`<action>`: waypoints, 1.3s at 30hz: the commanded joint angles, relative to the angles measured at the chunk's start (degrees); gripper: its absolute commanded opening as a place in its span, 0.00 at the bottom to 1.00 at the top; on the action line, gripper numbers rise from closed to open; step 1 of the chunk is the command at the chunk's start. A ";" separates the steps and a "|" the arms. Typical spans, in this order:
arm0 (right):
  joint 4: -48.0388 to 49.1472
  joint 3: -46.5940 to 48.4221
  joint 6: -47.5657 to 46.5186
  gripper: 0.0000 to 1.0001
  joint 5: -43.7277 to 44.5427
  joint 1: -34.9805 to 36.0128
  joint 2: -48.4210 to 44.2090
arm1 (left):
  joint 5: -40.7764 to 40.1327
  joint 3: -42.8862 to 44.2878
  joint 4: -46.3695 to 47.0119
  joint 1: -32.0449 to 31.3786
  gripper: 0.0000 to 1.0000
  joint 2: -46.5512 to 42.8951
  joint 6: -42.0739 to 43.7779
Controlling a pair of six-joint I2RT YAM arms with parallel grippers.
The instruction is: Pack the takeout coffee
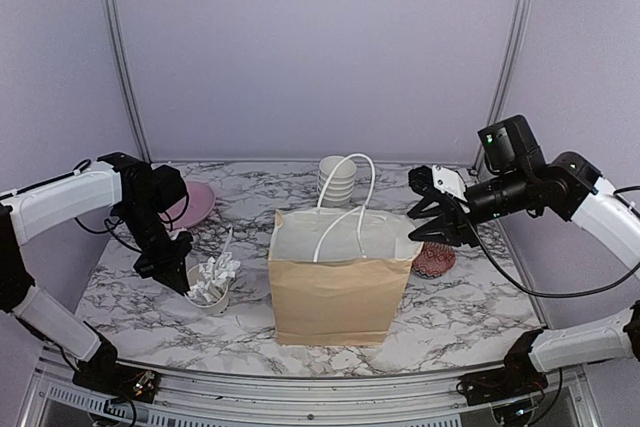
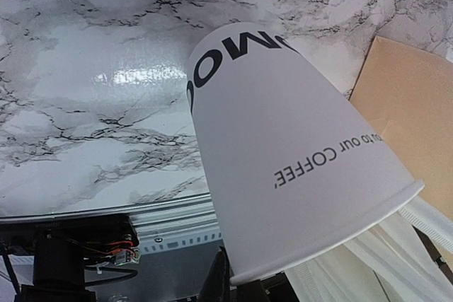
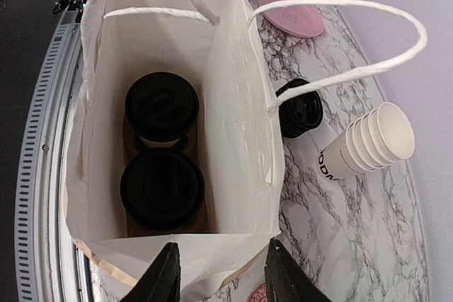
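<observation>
Where the brown bag [image 1: 338, 292] stands open at the middle of the marble table [image 1: 470, 312], two lidded coffee cups sit down inside it, one [image 3: 161, 106] just beside the other [image 3: 162, 189], their black lids touching or nearly so (only the lids show from above). A stack of loose black lids stands outside on the table, just beside the bag's far wall at about 12 o'clock from the bag; the top camera cannot see it behind the paper. The bag's white rope handles [image 1: 350, 197] arch up over its mouth.

The right gripper [image 3: 223, 245] hangs at the bag's rim at 3 o'clock, its fingers [image 3: 164, 277] spread apart above the paper edge and closed on nothing. Below it, also at 3 o'clock, a small round reddish patterned thing [image 1: 435, 260] lies on the table. A stack of lidless white cups [image 1: 337, 179] stands at 12 o'clock, near the loose lids.

At 9 o'clock a white cup of paper-wrapped straws [image 1: 210, 287] stands near the bag, and the left gripper [image 1: 180, 275] is clamped on its rim, fingers together on the paper wall. A pink plate [image 1: 192, 203] lies at 10 o'clock, beyond that arm.
</observation>
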 commanded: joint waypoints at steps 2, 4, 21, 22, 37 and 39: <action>1.45 -0.92 -0.14 0.40 -0.41 -0.31 -1.94 | 4.99 -2.11 0.53 0.46 0.00 0.03 -1.93; 1.77 -1.33 -0.14 0.40 -0.50 -0.27 -2.28 | 4.98 -2.22 0.60 0.58 0.00 1.32 -1.98; 1.25 -0.20 0.56 0.40 -1.21 -0.27 -2.50 | -5.46 8.76 -0.76 2.43 0.49 2.33 -0.53; 1.13 -0.09 0.54 0.40 -1.30 -0.31 -2.35 | -6.01 8.58 -0.72 2.44 0.49 2.19 -0.34; 0.57 3.04 1.53 0.40 -3.44 -0.26 1.71 | -11.03 10.62 0.57 -3.93 0.55 -4.08 -1.20; 0.49 3.35 1.53 0.40 -3.88 -0.26 2.11 | -12.72 10.17 0.56 -6.57 0.56 -4.65 -2.91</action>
